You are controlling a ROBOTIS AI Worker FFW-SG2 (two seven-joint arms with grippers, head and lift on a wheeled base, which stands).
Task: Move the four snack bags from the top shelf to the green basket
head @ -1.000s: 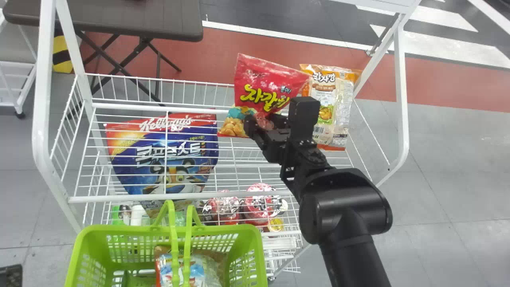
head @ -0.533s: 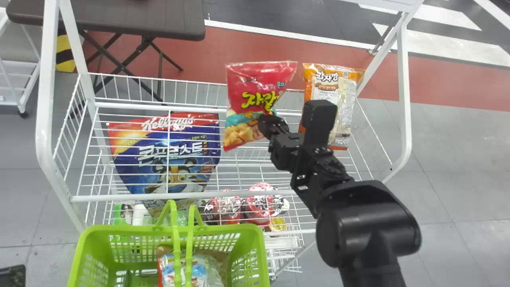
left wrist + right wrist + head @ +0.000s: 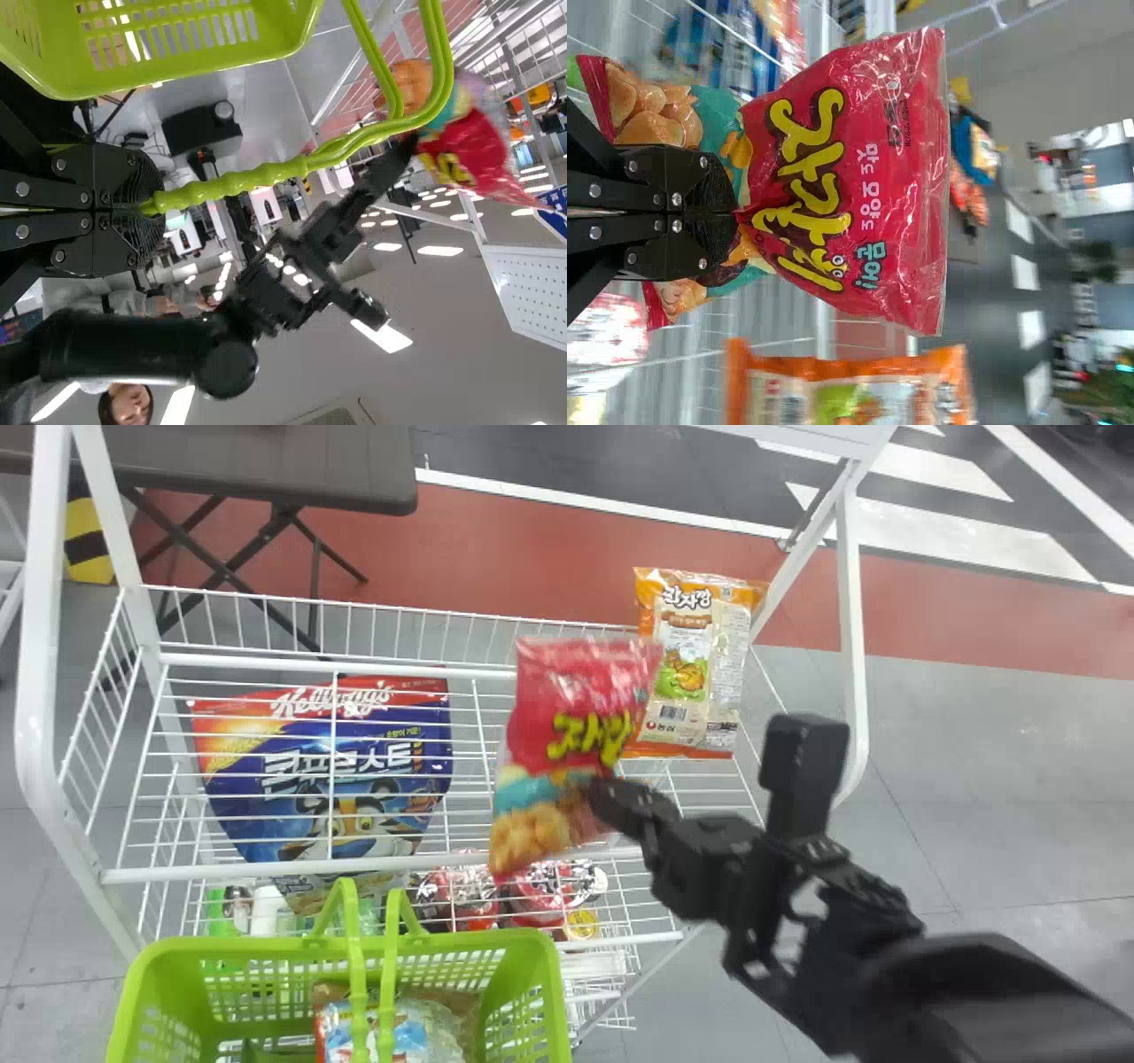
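Observation:
My right gripper [image 3: 611, 802] pinches the red snack bag [image 3: 580, 735], which hangs in front of the top shelf [image 3: 487, 673]. In the right wrist view the gripper [image 3: 735, 212] is shut on the lower part of the red bag [image 3: 850, 177]. An orange snack bag [image 3: 687, 664] stands at the shelf's right end. Below, the green basket [image 3: 532, 957] holds snack bags [image 3: 425, 1027]. In the left wrist view my left gripper [image 3: 146, 208] is shut on the handle [image 3: 230, 184] of the green basket [image 3: 283, 35].
A large blue cereal bag [image 3: 337, 771] rests at the rack's left. Red-topped cups [image 3: 461, 895] and bottles [image 3: 266, 908] stand on the lower shelf behind the basket. White rack posts [image 3: 44, 691] rise at both sides; a dark table [image 3: 266, 469] is behind.
The right gripper has drawn the red bag away from the shelf's back, down toward the basket in the head view. The head view has shifted slightly.

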